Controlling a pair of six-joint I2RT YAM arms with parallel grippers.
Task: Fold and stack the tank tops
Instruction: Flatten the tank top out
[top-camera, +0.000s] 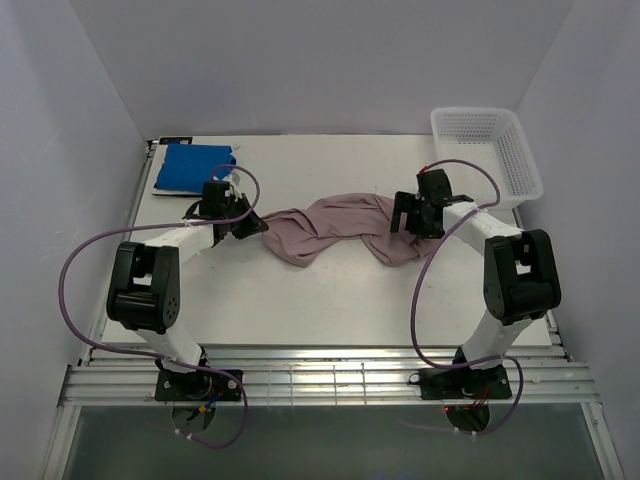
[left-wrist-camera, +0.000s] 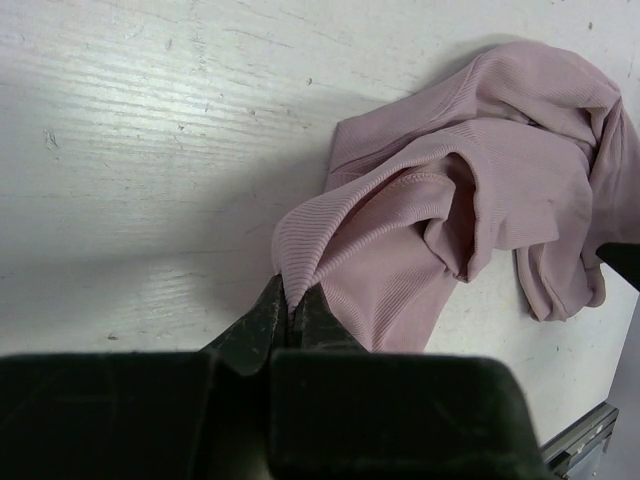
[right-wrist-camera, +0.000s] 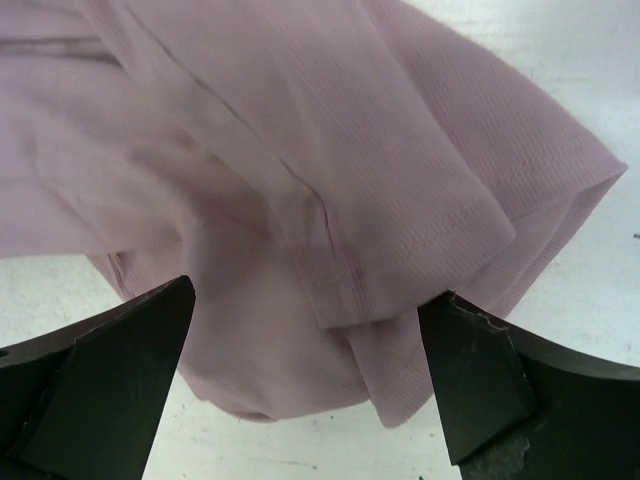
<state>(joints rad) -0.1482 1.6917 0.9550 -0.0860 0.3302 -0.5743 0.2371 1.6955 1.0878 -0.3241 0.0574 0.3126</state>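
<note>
The pink-mauve tank top (top-camera: 335, 228) lies crumpled across the middle of the table. My left gripper (top-camera: 250, 226) is shut on its left edge; the wrist view shows a fold of the pink cloth (left-wrist-camera: 420, 230) pinched between the closed fingertips (left-wrist-camera: 268, 312). My right gripper (top-camera: 405, 222) is open over the top's right end, its two fingers (right-wrist-camera: 470, 380) spread wide with the cloth (right-wrist-camera: 330, 180) between and below them. A folded bright blue tank top (top-camera: 194, 167) lies at the far left corner. The striped tank top is out of view.
A white lattice basket (top-camera: 487, 150) stands at the far right corner. Purple cables loop from both arms. The table's near edge has metal rails (top-camera: 320, 380).
</note>
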